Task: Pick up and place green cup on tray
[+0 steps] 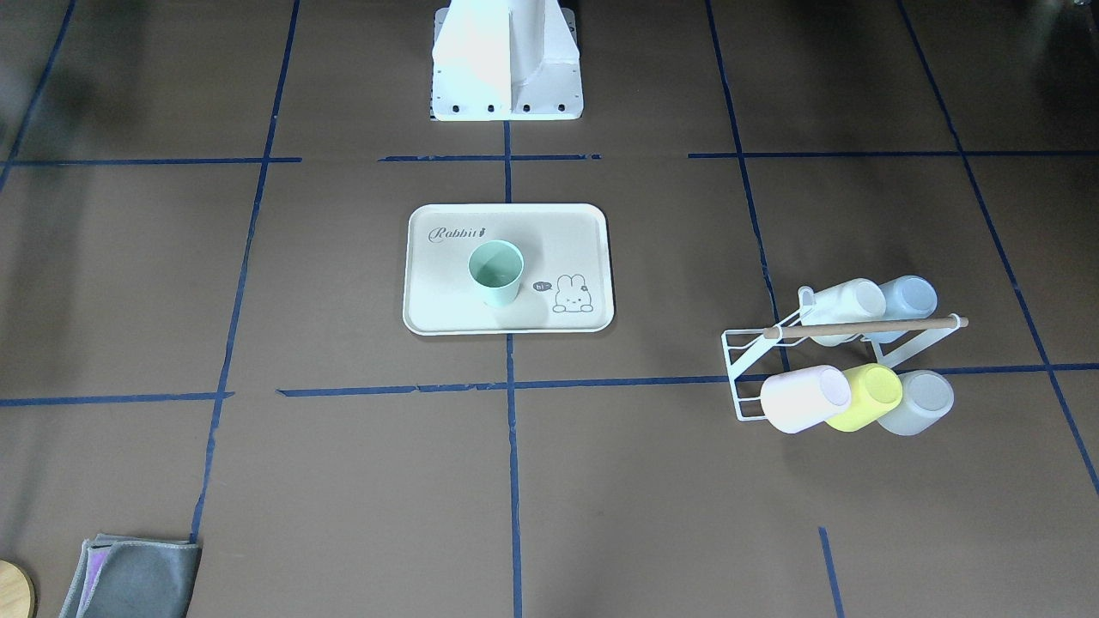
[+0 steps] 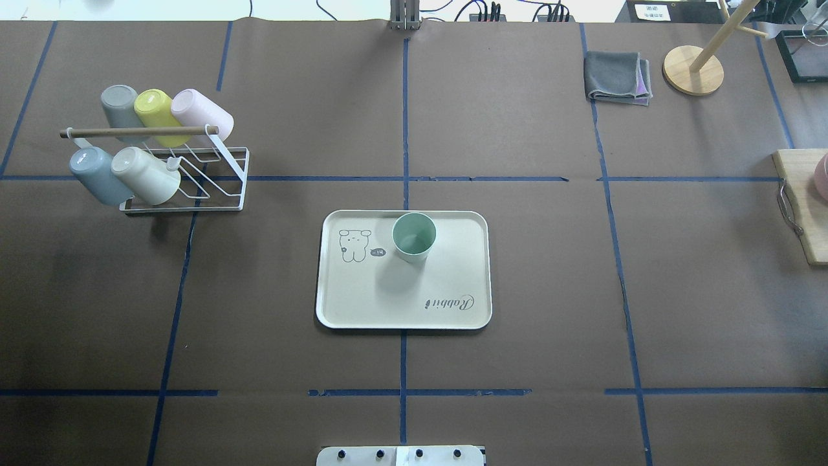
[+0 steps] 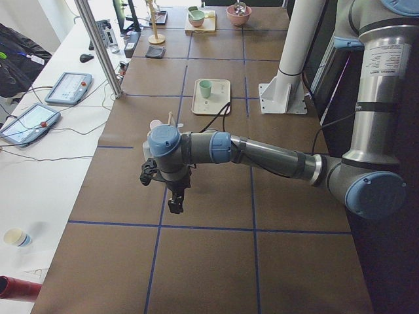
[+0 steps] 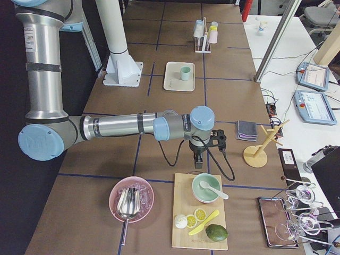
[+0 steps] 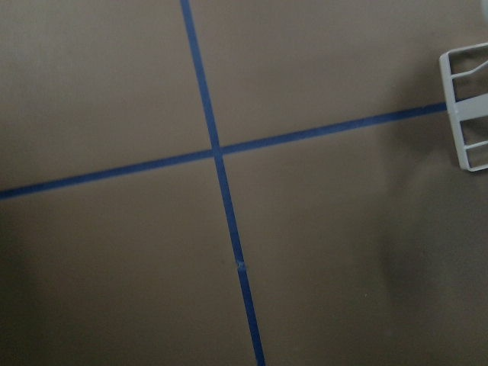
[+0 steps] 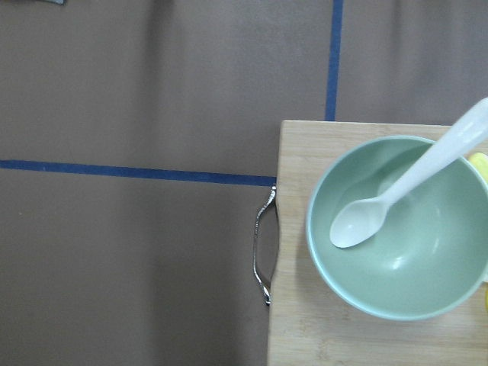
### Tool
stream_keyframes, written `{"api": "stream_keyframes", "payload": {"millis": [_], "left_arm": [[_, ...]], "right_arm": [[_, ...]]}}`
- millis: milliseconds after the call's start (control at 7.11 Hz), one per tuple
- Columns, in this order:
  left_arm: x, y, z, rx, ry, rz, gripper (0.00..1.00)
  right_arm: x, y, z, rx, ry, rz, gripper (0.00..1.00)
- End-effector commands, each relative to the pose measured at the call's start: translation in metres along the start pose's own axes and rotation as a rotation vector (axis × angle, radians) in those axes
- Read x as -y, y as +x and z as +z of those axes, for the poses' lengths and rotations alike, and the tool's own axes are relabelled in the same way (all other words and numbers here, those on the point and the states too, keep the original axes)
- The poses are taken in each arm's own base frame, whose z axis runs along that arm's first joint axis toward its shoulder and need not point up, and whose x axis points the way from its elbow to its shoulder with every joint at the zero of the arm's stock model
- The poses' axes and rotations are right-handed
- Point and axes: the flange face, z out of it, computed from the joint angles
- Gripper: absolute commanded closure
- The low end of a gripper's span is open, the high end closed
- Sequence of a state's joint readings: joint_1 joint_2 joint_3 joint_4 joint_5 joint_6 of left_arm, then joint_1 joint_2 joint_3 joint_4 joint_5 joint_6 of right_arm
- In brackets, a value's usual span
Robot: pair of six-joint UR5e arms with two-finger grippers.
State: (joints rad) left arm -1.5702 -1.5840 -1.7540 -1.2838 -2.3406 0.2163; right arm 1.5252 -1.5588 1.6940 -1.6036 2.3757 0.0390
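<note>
Looks finished, judging from the placement; find the green cup (image 1: pixel 495 273) upright, mouth up, on the tray (image 1: pixel 446 305), inside the raised rim, between the script and the bunny drawing, gripped by nothing. Little left to do, at a guess, beyond parking the arms; see the left arm (image 3: pixel 262 154) stretched high over bare tabletop (image 2: pixel 259 362), just past the corner of the white wire rack (image 5: pixel 455 107) and well apart from the tray; see the right arm (image 4: pixel 122 126) stretched the opposite way, over the edge of a wooden board (image 4: pixel 183 191) bearing a green bowl (image 6: pixel 427 274) and a white spoon (image 6: pixel 358 225). Cannot tell the state of the left jaws or the right jaws, parted or closed; caught only by the side cameras, small and dark; nothing visibly carried in either.

As to edges: sits clear of the tray rim all round, though nearer the long side away from the robot; seems in no danger of tipping off. Plenty of bare tabletop around the tray on every side; rack and its pastel cups (image 1: pixel 807 397) well apart on the robot's left; folded grey cloth (image 2: pixel 618 77) and wooden stand (image 2: pixel 693 70) off in the far right corner. Open from straight above, should any correction be wanted.
</note>
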Motion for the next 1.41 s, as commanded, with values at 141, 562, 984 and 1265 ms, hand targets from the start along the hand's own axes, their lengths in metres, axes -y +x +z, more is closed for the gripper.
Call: {"api": "stream_keyframes", "payload": {"millis": [141,562,984,1265], "left_arm": [[-0.022,-0.041,0.045,-0.059,-0.027,0.018,0.0],[-0.009,-0.042,0.046,-0.055,-0.028,0.019,0.0],[0.015,-0.052,0.047,-0.047,0.005,0.031,0.0],[0.018,-0.047,0.042,-0.041,0.017,-0.007,0.0]], "right_arm": [[0.001,0.017,-0.021,-0.013,-0.024,0.016,0.0],[-0.014,0.034,-0.004,-0.004,-0.06,0.062,0.0],[-0.017,0.04,-0.007,0.011,-0.053,0.079,0.0],[-0.024,0.046,-0.001,0.011,-0.064,0.088,0.0]]}}
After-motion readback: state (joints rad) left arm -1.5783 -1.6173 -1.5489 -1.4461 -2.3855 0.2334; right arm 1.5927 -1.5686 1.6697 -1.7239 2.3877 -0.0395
